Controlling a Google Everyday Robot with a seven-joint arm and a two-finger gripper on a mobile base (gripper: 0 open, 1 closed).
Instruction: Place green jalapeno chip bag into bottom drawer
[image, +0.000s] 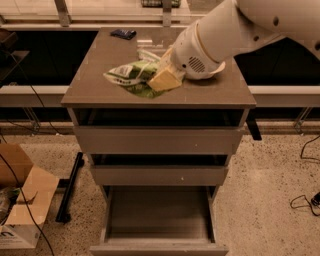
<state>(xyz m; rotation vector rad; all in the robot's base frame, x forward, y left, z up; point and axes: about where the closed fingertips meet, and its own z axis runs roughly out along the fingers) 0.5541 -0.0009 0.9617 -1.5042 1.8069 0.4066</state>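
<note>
No wording can be read; the dark print on the green jalapeno chip bag (129, 74) stays illegible; the gripper (164, 79) clasps that bag, well above the counter (95, 92).

Warm, dim indoor light with a yellowish cast. Soft glare on the far part of the cabinet top (150, 42). White arm (230, 32) is the brightest area. Gripper (162, 80) sits mid-top, clamped on the green jalapeno chip bag (127, 75), evenly lit. Upper drawer gaps are deep shadow. Bottom drawer (159, 215) floor is dull, shaded at its far end.
</note>
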